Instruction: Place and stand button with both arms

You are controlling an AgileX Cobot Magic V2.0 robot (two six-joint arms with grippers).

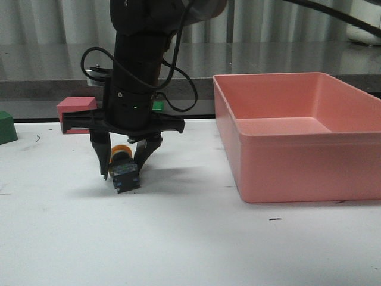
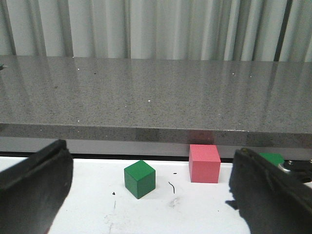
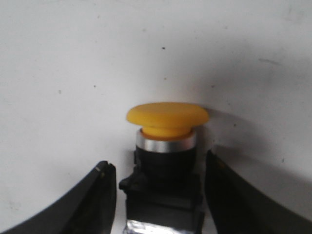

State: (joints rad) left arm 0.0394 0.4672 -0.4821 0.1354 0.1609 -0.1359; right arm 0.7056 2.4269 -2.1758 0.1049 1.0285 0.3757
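- The right gripper (image 1: 127, 162) hangs straight down over the white table (image 1: 178, 238), left of the pink bin (image 1: 297, 134), with the button (image 1: 124, 171) between its fingers.
- From the right wrist view the yellow cap (image 3: 167, 117) points away from the wrist and the black base sits between the two fingers (image 3: 97, 195). There is a thin gap on each side, so the jaws look slightly parted around it and not squeezing; I cannot tell whether either pad touches.
- In the front view the button lies on its side, its blocky base low and towards me, at or just above the table. I cannot tell if it is resting there.
- The left gripper (image 2: 146, 195) is wide open and holds nothing. Its camera looks over a green cube (image 2: 140, 178) and a pink cube (image 2: 204, 163) near the back edge.
- Risk, as I see it: the button is on its side, so if the fingers widen now it would stay lying instead of standing.
- A finger dragging against the base on the way up could also shift it.
- The left arm looks well away, so support from that side may come too late.
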